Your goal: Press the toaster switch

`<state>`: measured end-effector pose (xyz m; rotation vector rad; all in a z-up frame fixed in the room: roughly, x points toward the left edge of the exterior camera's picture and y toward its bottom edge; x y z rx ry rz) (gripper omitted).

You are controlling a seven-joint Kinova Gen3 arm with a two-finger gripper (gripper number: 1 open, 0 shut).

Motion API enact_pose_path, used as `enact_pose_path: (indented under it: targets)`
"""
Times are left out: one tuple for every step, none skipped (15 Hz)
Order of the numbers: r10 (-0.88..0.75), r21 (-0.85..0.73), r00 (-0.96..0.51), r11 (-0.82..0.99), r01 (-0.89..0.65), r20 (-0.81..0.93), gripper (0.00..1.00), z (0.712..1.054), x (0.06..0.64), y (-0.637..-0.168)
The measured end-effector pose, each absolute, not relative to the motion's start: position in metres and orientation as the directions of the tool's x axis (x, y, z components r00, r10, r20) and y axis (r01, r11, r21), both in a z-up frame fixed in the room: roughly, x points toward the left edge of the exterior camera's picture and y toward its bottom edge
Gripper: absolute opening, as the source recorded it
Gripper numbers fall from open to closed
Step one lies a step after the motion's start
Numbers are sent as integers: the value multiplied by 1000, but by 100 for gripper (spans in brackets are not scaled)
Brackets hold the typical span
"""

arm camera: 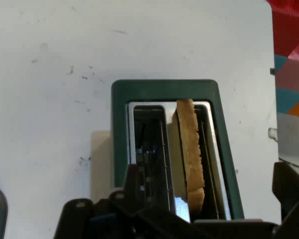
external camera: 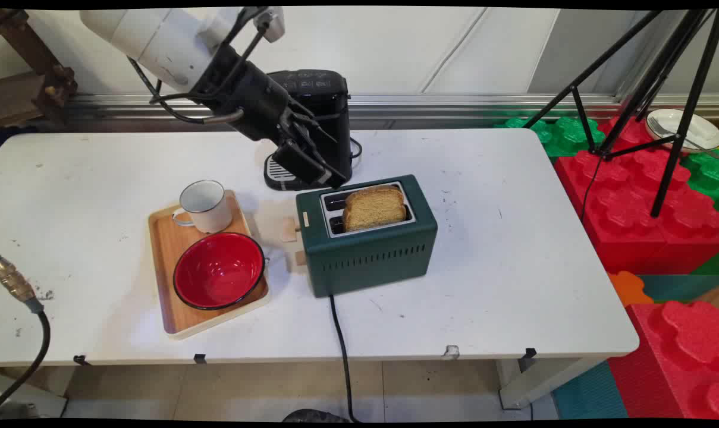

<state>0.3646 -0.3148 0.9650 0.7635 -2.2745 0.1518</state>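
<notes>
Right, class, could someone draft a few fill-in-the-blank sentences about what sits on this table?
1. The slice of bread stands in a slot of the green ____.
2. On the wooden tray, the white mug sits beside a ____ bowl.
3. The toaster has ____ slots, one of them empty.
4. The gripper hangs above the toaster, holding ____.

Missing words: toaster; red; two; nothing

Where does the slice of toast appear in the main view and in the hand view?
Main view: the slice of toast stands in the toaster's front slot, right of the picture's centre.
Hand view: the toast stands edge-on in the right slot, centre-low.
Shared landmark: the green toaster around it.
</notes>
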Motion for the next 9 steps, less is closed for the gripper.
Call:
enact_pose_path:
  targets:
    - [-481, 110, -561, 816, -568, 674, 100, 965, 365, -314]
    - [-483, 113, -552, 812, -572, 679, 100, 966, 368, -312]
    - [-485, 117, -543, 810, -575, 686, 100, 967, 371, -309]
    - [-486, 120, -535, 807, -578, 691, 100, 968, 374, -306]
    - [-489, 124, -526, 804, -582, 696, 100, 968, 378, -302]
    - [-491, 127, -520, 801, -585, 699, 100, 969, 380, -300]
    - [-494, 130, -513, 797, -590, 702, 100, 968, 385, -295]
    - [-498, 132, -508, 793, -594, 703, 100, 967, 390, -289]
    - [-499, 134, -505, 792, -596, 704, 100, 966, 395, -284]
